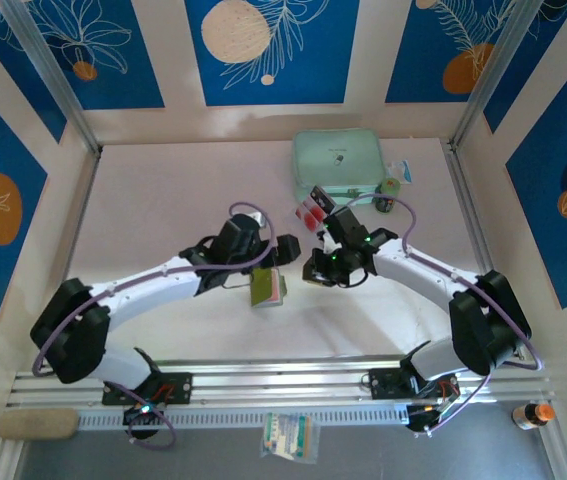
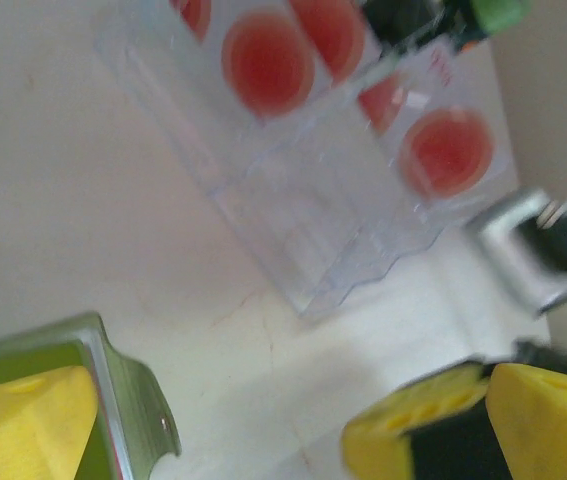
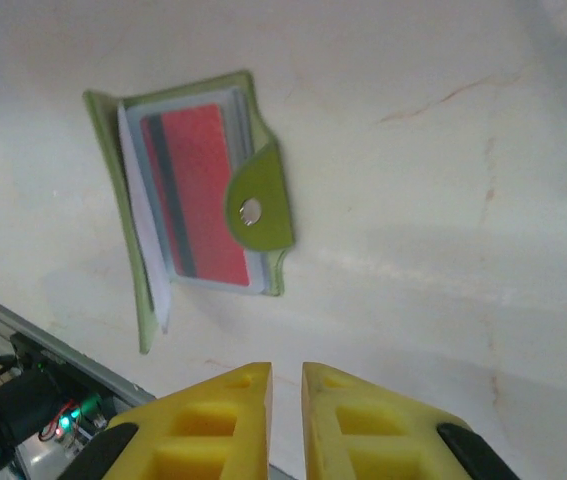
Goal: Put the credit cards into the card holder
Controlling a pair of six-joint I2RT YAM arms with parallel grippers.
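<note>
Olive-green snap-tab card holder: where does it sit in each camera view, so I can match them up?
Top external: the olive-green card holder lies just below centre.
Left wrist: probably the green, silver-rimmed edge at bottom left.
Right wrist: upper left, lying open.
Shared landmark: the clear plastic tray, in top external and left wrist.

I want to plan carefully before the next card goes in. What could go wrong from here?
The snap tab lies folded over the red card in the card holder, so another card may catch on it. The holder lies unheld beside the open left claw; a push could slide it. The right claw is near the clear tray and might knock it.
</note>
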